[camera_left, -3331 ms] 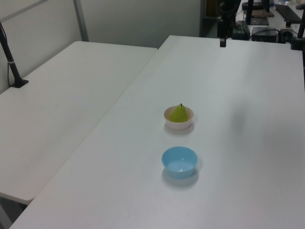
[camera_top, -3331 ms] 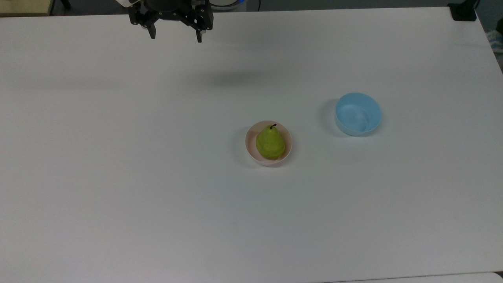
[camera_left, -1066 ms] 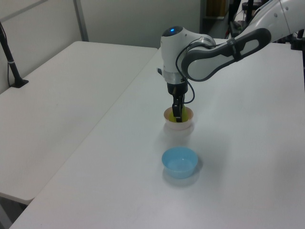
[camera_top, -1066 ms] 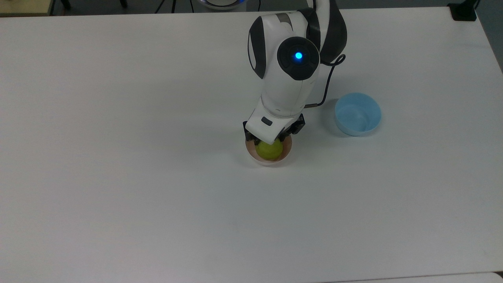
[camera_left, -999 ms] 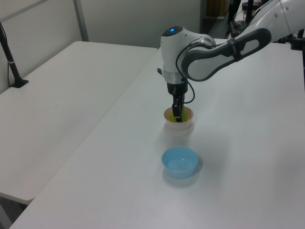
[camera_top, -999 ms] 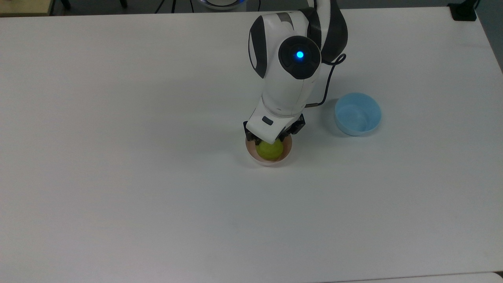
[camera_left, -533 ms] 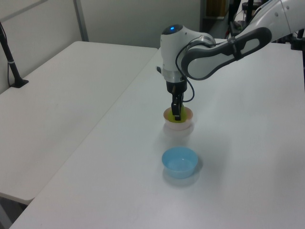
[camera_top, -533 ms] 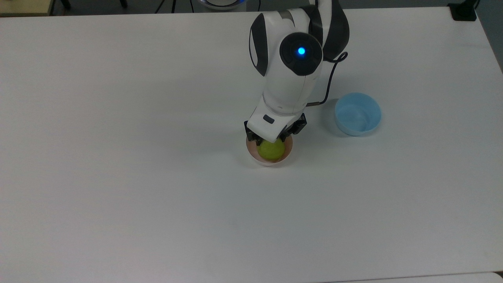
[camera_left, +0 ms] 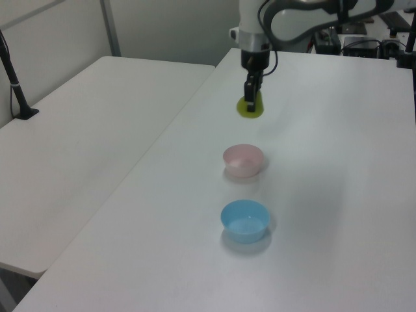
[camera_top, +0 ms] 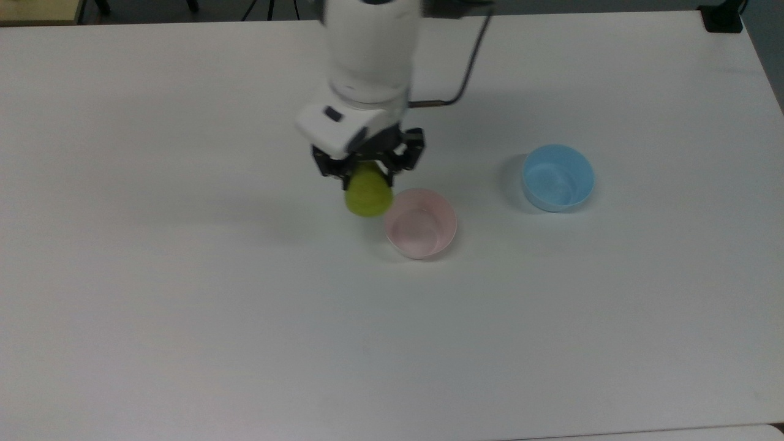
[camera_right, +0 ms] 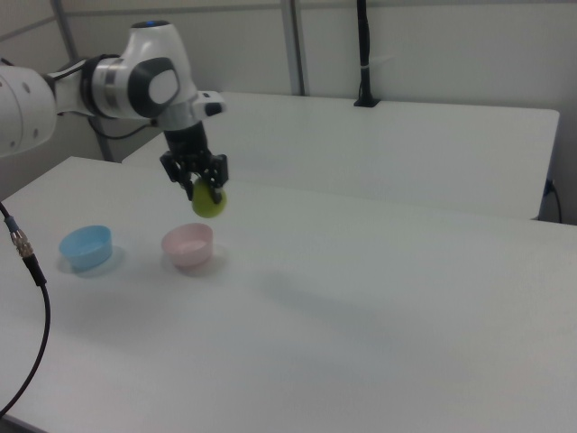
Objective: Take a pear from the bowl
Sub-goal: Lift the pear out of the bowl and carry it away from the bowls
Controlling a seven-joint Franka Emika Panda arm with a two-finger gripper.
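The gripper [camera_top: 368, 173] clamps the pear [camera_top: 368, 195] in the air, just left of the pink bowl [camera_top: 421, 222] in the top view (nothing lies inside it). The light blue bowl [camera_top: 558, 177] stands apart at center right on the white table [camera_top: 184, 306].

**Layout on the counter**

Two bowls stand apart on the counter [camera_top: 184, 306]. In the top view, the bowl [camera_top: 421, 223] lies left of the second bowl [camera_top: 558, 177]. The pear [camera_top: 368, 193] hangs in the end effector [camera_top: 367, 171], above the counter, just left of the bowl.
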